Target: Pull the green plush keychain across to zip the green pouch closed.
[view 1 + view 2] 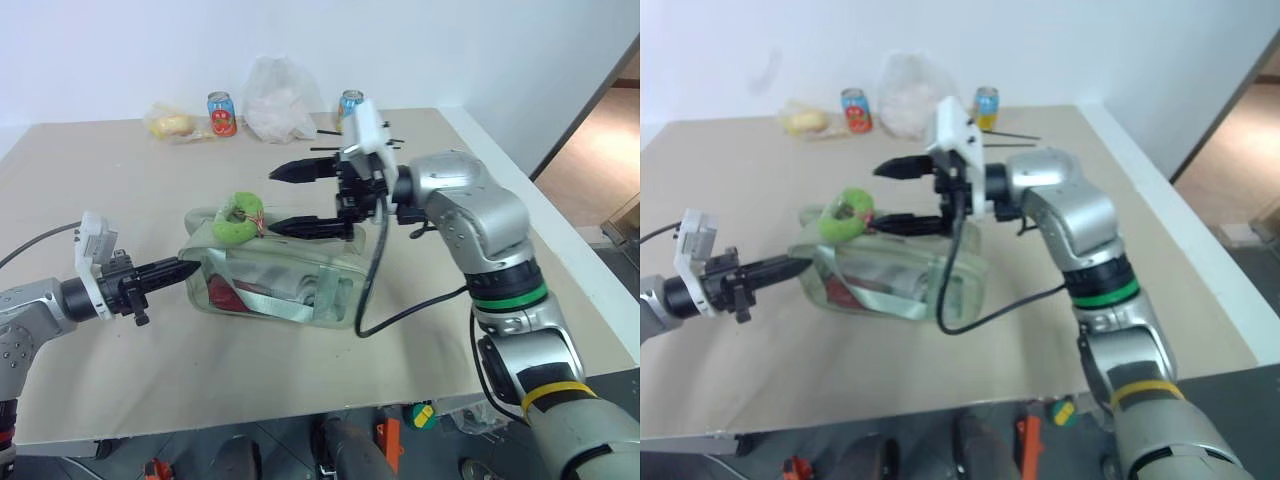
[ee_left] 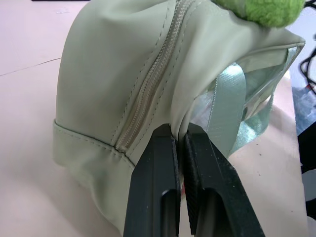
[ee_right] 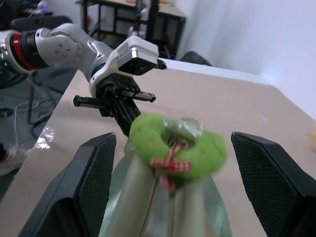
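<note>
Bright, even indoor light, soft shadows on the table (image 1: 300,380). Left head view mostly sharp, right one soft, both w/ slight edge curve. Right wrist view: plush ring (image 3: 180,150) soft, bg blurred. Left wrist view: pouch (image 2: 113,98) sharp, mild glare on plastic.

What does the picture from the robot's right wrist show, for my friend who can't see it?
A fuzzy green plush keychain with a red checked bow sits on top of the green pouch, midway between the wide-open black fingers of the right gripper. Behind it, the left gripper reaches the pouch's far end over the tan table.
</note>
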